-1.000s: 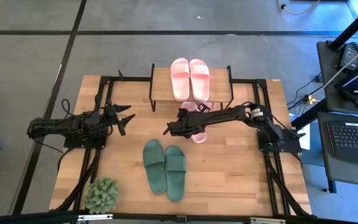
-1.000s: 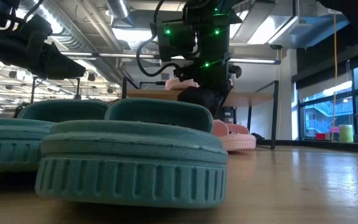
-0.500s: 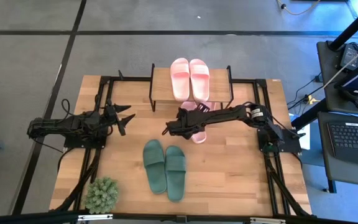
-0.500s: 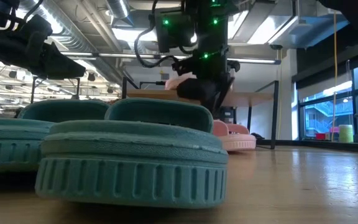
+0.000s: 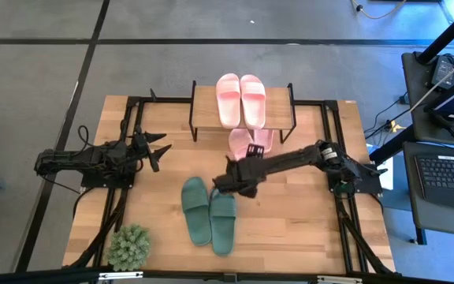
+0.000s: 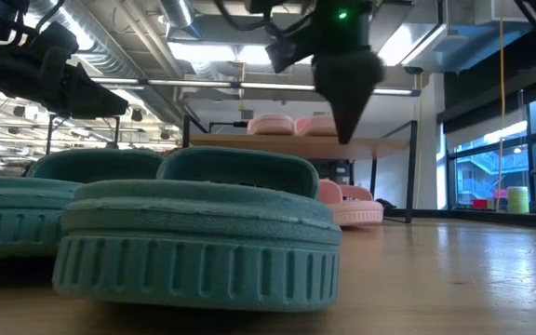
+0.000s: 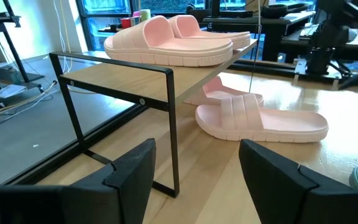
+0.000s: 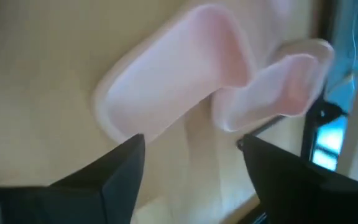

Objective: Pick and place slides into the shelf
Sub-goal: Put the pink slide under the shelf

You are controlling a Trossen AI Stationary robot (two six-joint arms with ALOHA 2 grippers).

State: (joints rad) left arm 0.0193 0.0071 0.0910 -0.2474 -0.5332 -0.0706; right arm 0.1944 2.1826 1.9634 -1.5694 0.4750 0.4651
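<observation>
No writing was readable. The right tool [image 5: 222,186] hung empty, fingers apart, above the green slides [image 5: 209,214]. Pink slides [image 5: 240,99] sat on the shelf [image 5: 203,118], two more [image 5: 251,140] just beneath its front edge. The left tool [image 5: 158,150] waited spread near the desk [image 5: 298,221] edge.

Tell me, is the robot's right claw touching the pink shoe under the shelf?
Apart. The right wrist view shows bare table between the open right end effector and the pink slide.

Two dark jointed arms — black cables along them, a green light glowing on one.
</observation>
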